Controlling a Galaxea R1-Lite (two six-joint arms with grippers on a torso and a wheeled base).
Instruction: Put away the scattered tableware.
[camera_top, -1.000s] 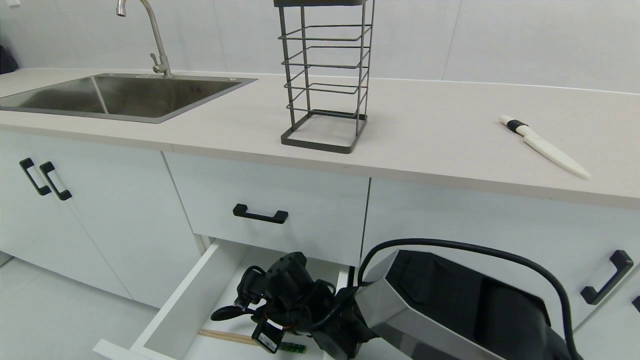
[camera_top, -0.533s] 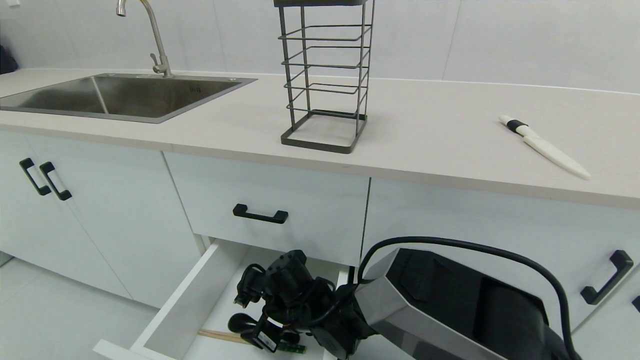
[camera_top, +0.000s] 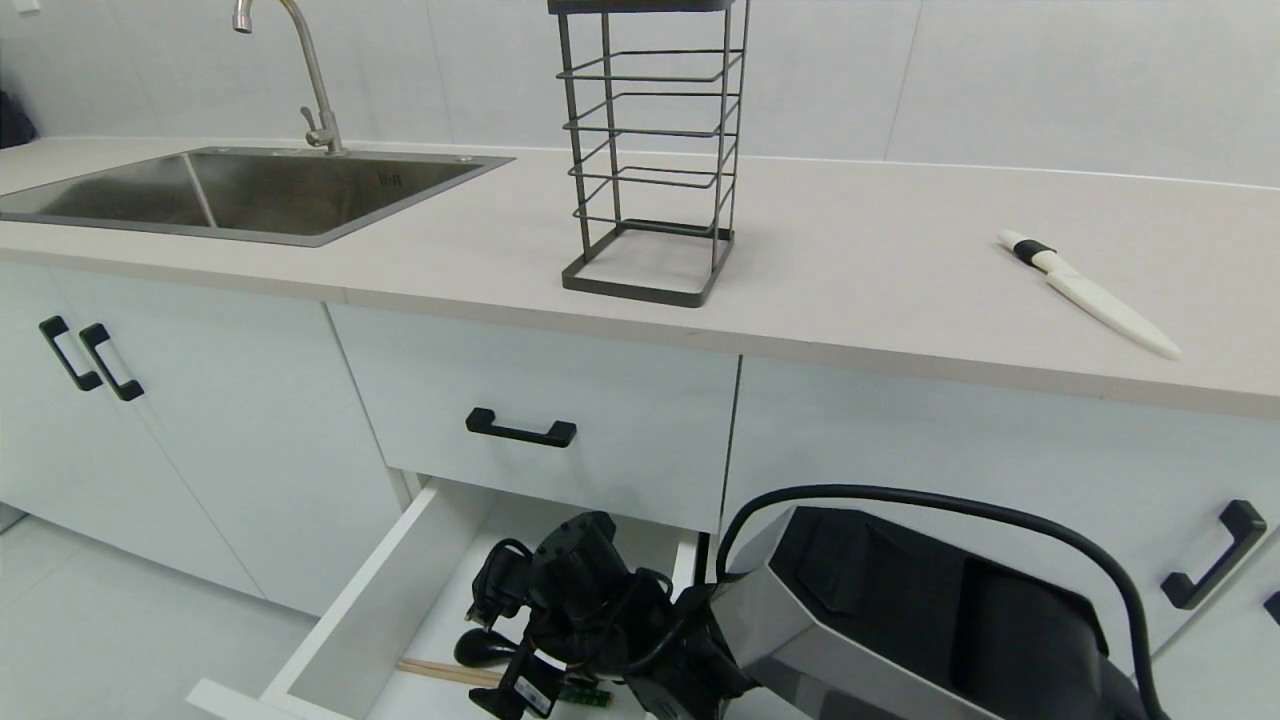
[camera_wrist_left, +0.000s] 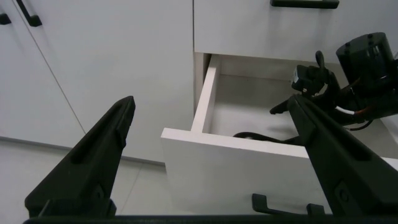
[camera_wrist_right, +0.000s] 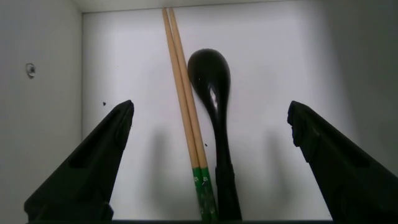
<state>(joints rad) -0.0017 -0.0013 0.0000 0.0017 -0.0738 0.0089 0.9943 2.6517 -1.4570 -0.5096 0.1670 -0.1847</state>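
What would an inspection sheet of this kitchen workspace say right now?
Surface: pale countertop, with a white knife lying near its right end.
Job's things: black spoon and chopsticks lie side by side in the open drawer; knife not yet put away.
Clutter: wire rack stands on the countertop.
Grippers: right gripper open above spoon and chopsticks; left gripper open, facing the drawer's front.
Cables: black cable arcs over the right arm.
Surroundings: sink and faucet at left; white cabinets below.

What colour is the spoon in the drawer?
Shiny black. The spoon shows best in the right wrist view, beside the wooden chopsticks.
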